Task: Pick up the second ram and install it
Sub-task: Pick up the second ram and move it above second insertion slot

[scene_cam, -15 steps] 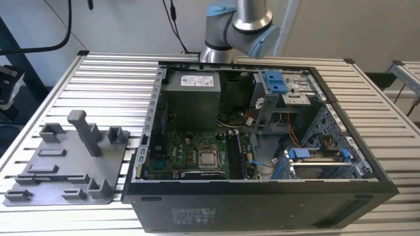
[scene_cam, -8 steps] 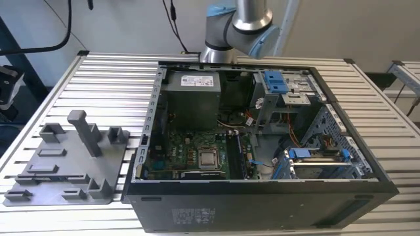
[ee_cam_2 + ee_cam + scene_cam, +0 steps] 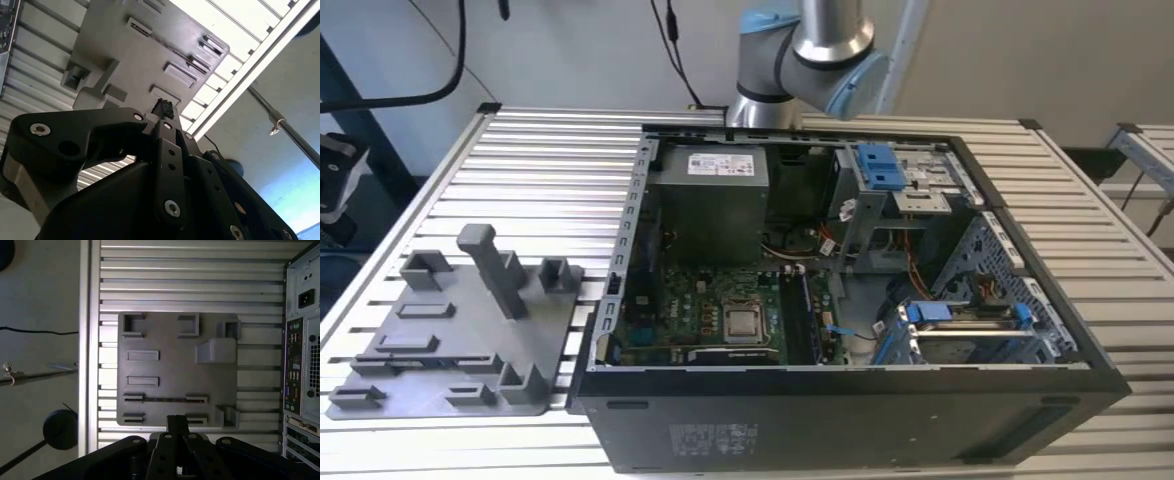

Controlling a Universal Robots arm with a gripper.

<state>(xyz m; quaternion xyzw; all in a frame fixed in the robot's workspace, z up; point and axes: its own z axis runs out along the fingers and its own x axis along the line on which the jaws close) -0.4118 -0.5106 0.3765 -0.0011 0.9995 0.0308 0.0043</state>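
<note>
Dark, thin and on edge, sits as the second ram (image 3: 165, 400) between two slots of the grey holder tray (image 3: 175, 365), close by the gripper (image 3: 177, 422), itself clenched on nothing above the tray's border.

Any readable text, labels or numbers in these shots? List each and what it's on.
No text is legible.
White sticker on the power supply: print too small to read.
Pale sticker on the computer case outer wall: blurred, unreadable.
Grey holder tray: no print seen.
</note>
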